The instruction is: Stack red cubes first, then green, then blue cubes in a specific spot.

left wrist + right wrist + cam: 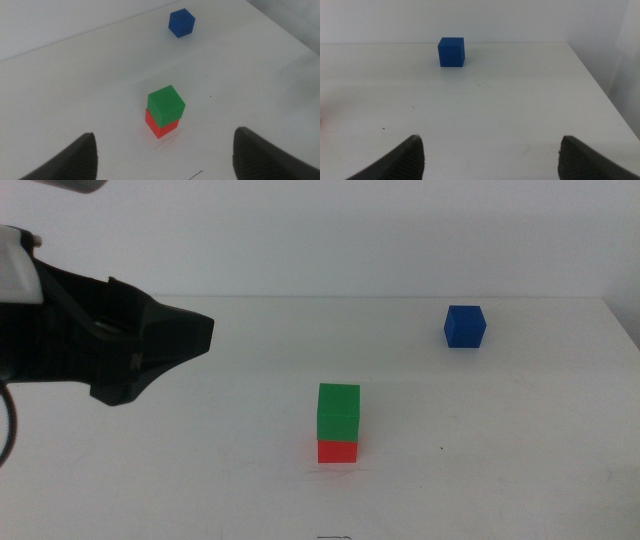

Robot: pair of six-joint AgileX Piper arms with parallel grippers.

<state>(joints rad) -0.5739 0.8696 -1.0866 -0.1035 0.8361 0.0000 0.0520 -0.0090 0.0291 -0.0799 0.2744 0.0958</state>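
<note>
The green cube (338, 412) sits on the red cube (337, 451) near the middle of the white table, a little askew. The blue cube (465, 326) stands alone at the back right. My left gripper (195, 335) hovers above the table to the left of the stack, clear of it. In the left wrist view its gripper (165, 145) is open and empty, with the green cube (166, 103), red cube (159, 127) and blue cube (181, 23) ahead. My right gripper (490, 145) is out of the middle view, open and empty, facing the blue cube (451, 51).
The table's back edge (622, 330) runs close behind the blue cube. A white wall stands behind the table's back edge (330, 296). Bare white tabletop (500, 460) lies around the stack.
</note>
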